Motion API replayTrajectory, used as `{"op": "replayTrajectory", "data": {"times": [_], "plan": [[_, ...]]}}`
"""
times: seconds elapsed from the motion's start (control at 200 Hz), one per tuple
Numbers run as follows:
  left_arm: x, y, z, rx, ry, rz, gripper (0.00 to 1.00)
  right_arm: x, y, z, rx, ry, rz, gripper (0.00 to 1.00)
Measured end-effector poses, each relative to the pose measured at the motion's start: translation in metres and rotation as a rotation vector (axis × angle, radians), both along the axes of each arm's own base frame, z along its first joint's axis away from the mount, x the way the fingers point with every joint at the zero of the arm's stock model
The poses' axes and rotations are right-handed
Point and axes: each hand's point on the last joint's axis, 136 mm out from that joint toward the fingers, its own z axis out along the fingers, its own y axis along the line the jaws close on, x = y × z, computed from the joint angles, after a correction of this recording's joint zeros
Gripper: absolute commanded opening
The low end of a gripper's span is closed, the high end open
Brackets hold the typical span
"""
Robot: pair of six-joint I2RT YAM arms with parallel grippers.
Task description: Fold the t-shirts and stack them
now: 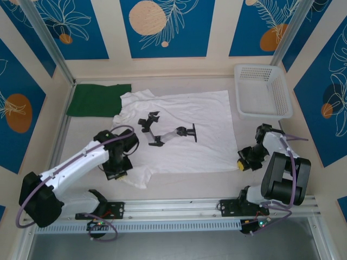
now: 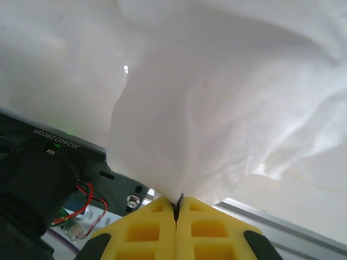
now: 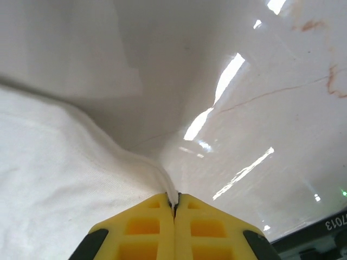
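The white t-shirt (image 1: 184, 116) with black printed marks lies spread flat across the middle of the table. My left gripper (image 1: 120, 174) is shut on its near left sleeve; the left wrist view has white cloth (image 2: 217, 108) pinched between the yellow fingers (image 2: 146, 230). At the shirt's near right corner my right gripper (image 1: 242, 161) is shut on the hem, and a fold of cloth (image 3: 70, 179) runs into the closed yellow fingertips (image 3: 206, 227). The dark green t-shirt (image 1: 97, 99) lies folded at the far left, touching the white shirt's far sleeve.
A white plastic mesh basket (image 1: 262, 91) stands at the far right corner. Patterned walls close in the table on three sides. A metal rail (image 1: 179, 207) carrying both arm bases runs along the near edge.
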Motion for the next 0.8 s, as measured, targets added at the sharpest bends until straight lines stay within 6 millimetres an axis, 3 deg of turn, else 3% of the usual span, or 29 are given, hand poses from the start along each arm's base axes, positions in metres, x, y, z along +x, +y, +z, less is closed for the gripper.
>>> {"op": "replayTrajectory", "data": {"times": [0.165,0.405,0.635,0.8], "plan": [[0.046,-0.019,0.028,-0.032,-0.01,-0.029,0.0,0.031,-0.001,0.025,-0.032,-0.058,0.021,0.0],[0.136,-0.028,0.055,-0.081,-0.081,-0.033,0.0,0.08,-0.004,0.043,-0.064,-0.075,0.036,0.0],[0.21,-0.018,0.053,-0.089,-0.123,-0.045,0.0,0.121,-0.007,0.045,-0.107,-0.053,0.065,0.0],[0.254,-0.014,0.045,-0.093,-0.147,-0.045,0.0,0.132,-0.002,0.04,-0.117,-0.029,0.075,0.0]]}}
